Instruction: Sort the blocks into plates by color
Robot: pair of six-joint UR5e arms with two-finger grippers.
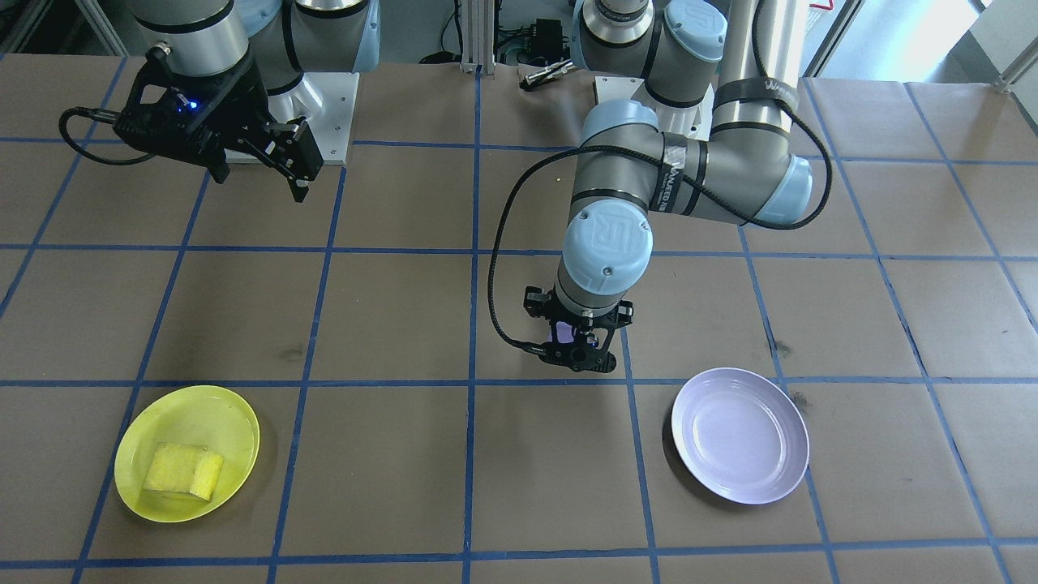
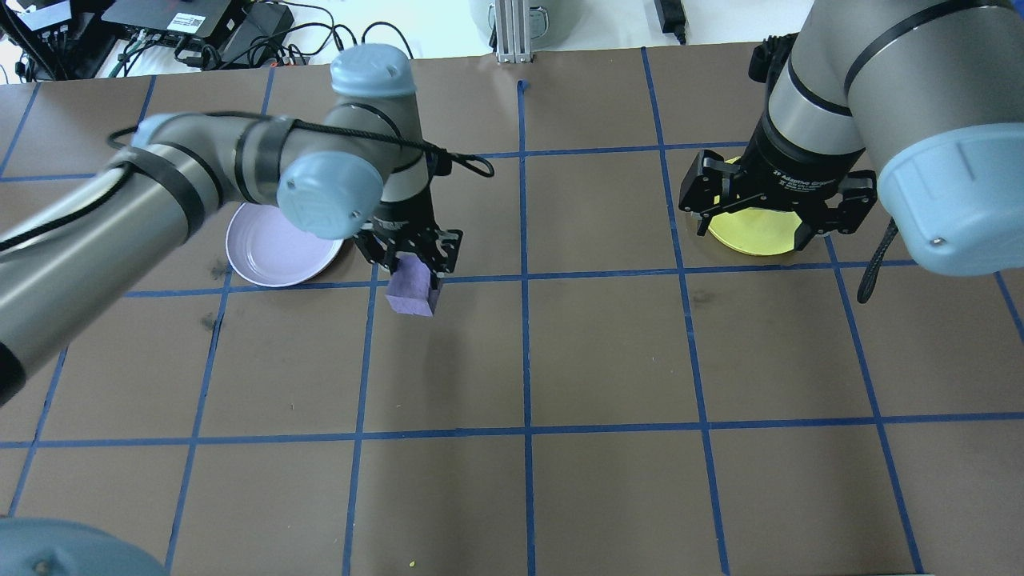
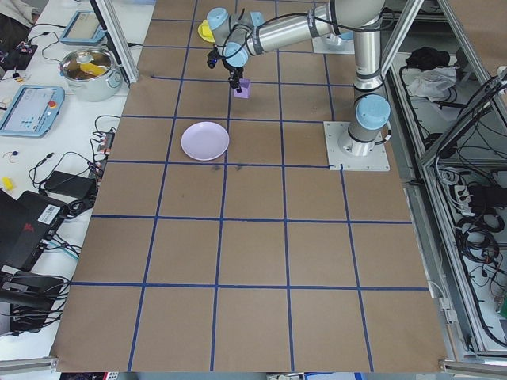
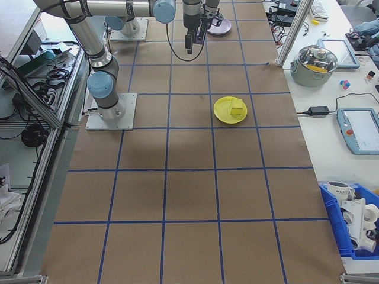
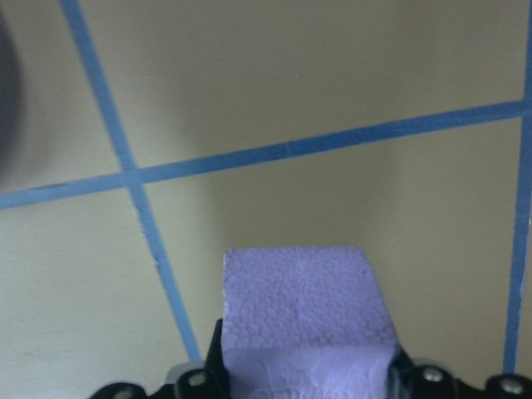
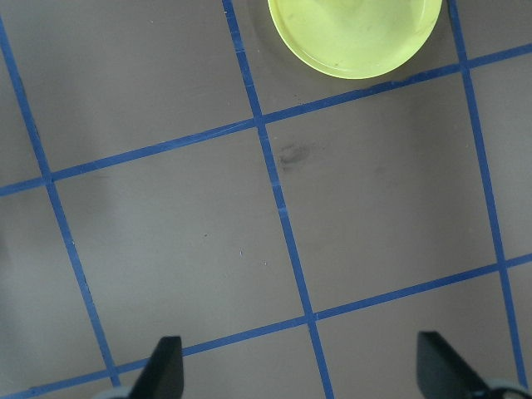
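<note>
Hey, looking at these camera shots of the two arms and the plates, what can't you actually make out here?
- Small purple foam block: in the front-facing view the left arm's wrist covers it.
- Rough yellow foam block: in the overhead view the right gripper hides it and part of the round yellow plastic plate.
- Left gripper: its wrist view is blurred and cuts the fingers at the bottom edge.
- Pale lavender plate: partly behind the left arm overhead.

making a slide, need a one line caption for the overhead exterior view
Left claw holds the purple block beside the lavender plate; right claw hangs open off to one side of the yellow plate.
</note>
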